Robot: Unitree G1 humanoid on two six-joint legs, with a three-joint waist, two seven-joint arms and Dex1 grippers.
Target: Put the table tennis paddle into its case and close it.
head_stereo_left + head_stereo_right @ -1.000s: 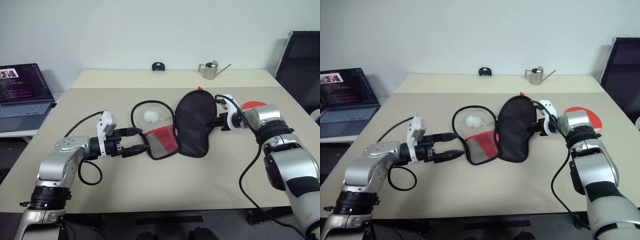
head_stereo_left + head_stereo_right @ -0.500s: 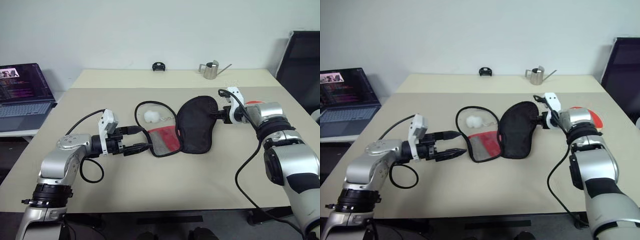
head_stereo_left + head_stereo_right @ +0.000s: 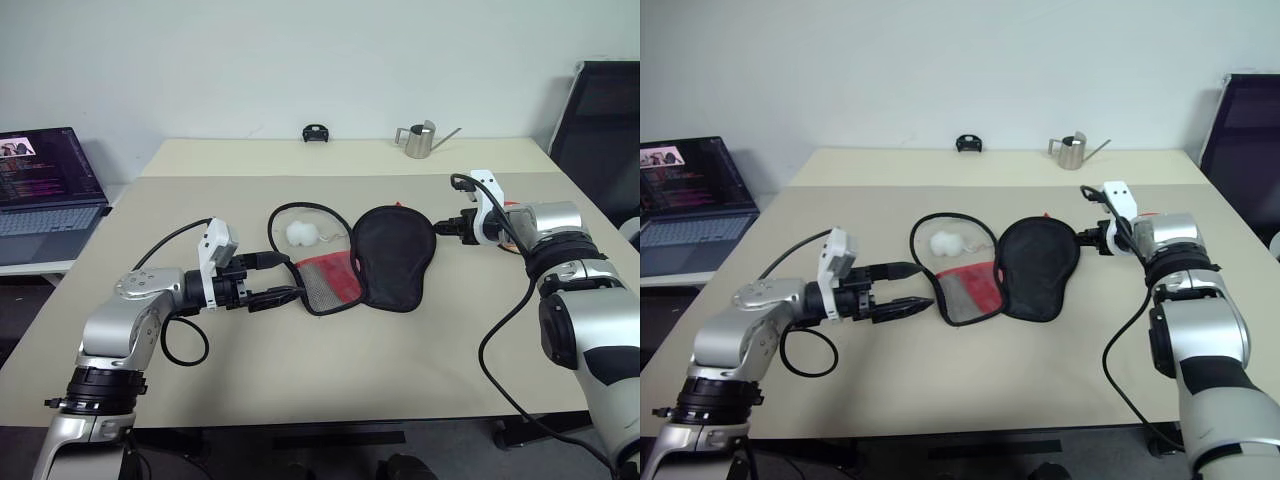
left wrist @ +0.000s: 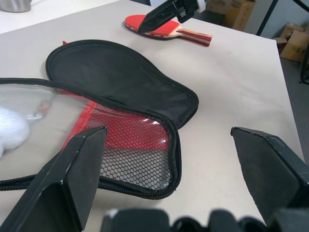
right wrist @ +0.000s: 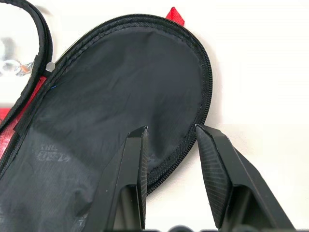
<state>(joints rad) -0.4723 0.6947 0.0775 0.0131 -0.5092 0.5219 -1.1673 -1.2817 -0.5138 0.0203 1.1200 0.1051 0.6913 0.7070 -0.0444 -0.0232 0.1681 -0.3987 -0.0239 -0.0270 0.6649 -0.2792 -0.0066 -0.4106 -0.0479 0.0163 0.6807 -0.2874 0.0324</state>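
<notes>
The case (image 3: 393,255) lies unzipped on the table, its black flap spread flat to the right and its red mesh side (image 3: 325,280) to the left. Behind my right wrist lies the table tennis paddle (image 4: 161,33), red face up, its striped wood handle (image 4: 195,36) pointing away from the case. My right gripper (image 3: 440,228) hovers at the flap's right rim. Its fingers (image 5: 137,159) are open, with nothing pinched between them. My left gripper (image 3: 278,281) is wide open at the mesh end of the case, with its fingers (image 4: 79,169) on either side of the zip edge.
A white fluffy ball (image 3: 303,232) sits in the case's clear pocket. At the table's far edge stand a metal pitcher (image 3: 420,140) and a small black object (image 3: 317,133). A laptop (image 3: 45,185) is on a side desk to the left, and a black chair (image 3: 600,120) is to the right.
My right gripper moved right, letting go of the black flap's edge. The flap now lies flat, and the gripper is off it. The left arm stayed still.
</notes>
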